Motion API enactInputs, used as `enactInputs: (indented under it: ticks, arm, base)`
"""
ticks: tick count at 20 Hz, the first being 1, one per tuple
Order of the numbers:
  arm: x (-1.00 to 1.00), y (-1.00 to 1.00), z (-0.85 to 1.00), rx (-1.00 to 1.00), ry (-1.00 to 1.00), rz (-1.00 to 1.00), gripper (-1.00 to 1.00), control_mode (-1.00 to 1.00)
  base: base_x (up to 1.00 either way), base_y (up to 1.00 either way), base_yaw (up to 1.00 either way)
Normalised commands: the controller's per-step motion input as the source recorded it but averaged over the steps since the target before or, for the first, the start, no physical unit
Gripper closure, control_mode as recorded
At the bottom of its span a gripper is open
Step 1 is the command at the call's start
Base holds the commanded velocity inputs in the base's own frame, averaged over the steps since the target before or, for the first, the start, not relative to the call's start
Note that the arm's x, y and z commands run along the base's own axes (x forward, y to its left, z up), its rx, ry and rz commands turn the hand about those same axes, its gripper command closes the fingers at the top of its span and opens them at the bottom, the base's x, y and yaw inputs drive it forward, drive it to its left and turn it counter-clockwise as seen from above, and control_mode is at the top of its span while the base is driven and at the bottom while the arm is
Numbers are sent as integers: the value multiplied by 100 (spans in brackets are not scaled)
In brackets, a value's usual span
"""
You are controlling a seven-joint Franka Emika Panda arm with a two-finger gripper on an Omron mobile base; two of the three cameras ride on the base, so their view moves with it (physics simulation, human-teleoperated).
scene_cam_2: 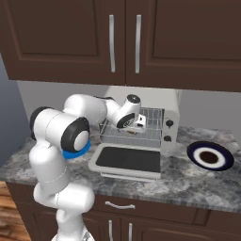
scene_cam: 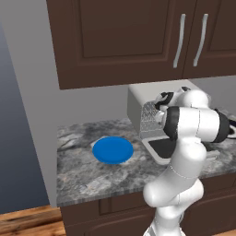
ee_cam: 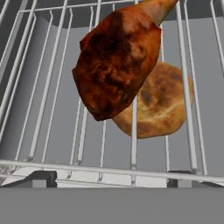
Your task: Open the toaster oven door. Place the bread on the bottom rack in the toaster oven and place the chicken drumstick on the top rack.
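Boxy light grey toaster oven (scene_cam_2: 141,124) sits on the speckled grey stone counter (scene_cam: 87,177), its glass-windowed door (scene_cam_2: 129,159) folded down flat. White arm's two-finger gripper (scene_cam_2: 140,120) is at the oven mouth, jaws spread wide, holding nothing. Reddish-brown chicken drumstick (ee_cam: 116,59) lies on the silver wire top rack (ee_cam: 52,100). Round golden bread (ee_cam: 159,103) sits beneath it on the bottom rack (scene_cam_2: 129,137). Blue round plate (scene_cam: 112,150) lies left of the oven.
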Motion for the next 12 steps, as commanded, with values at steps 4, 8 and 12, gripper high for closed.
enactInputs:
  ticks: [4, 8, 12]
  arm:
    - [-14, 0, 0, 4, 1, 0, -100, -100]
    - [-43, 0, 1, 5, 4, 0, -100, -100]
    - [-53, 0, 4, 2, 10, 0, -100, -100]
  base:
    - [0, 0, 0]
    - [0, 0, 0]
    - [0, 0, 0]
